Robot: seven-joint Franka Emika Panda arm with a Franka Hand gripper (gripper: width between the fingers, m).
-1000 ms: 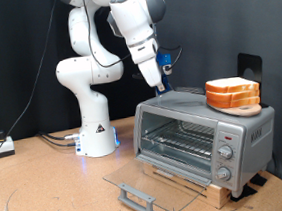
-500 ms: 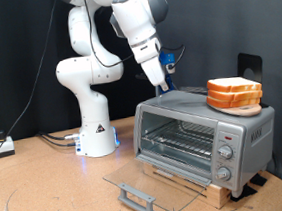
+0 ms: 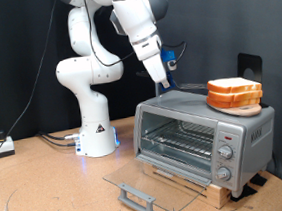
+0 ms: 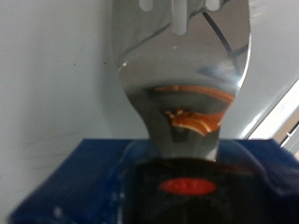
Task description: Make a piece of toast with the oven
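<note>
The white Franka arm [image 3: 92,70] fills the upper left and middle of the exterior view, with its base standing on the brown counter [image 3: 50,200] at the left of the middle. Its claw [image 3: 165,83] hangs in the upper middle of the frame, above the left end of the oven roof and not touching it. The claw is clenched on a metal spatula [image 4: 182,65]: in the wrist view its shiny blade goes out between the blue pads [image 4: 103,177], and an orange reflection shows on the metal. In the exterior view this tool is only a thin piece reaching right from the claw toward the bread.

The oven [image 3: 206,134] is a silver toaster oven in the lower right of the frame, on a wooden slat base [image 3: 194,181]. Its glass door [image 3: 143,181] is dropped fully open and lies flat toward the bottom middle of the frame, with the grey bar handle [image 3: 136,197] at its front edge. Inside, the wire rack [image 3: 180,140] is visible. Two round knobs [image 3: 227,157] stand in a column at the right end of the front.

A light tan plate [image 3: 233,102] rests on the right part of the oven roof. The piece of toast [image 3: 233,89] lies on this plate; it looks like a stack of slices, but I cannot count them surely.
</note>
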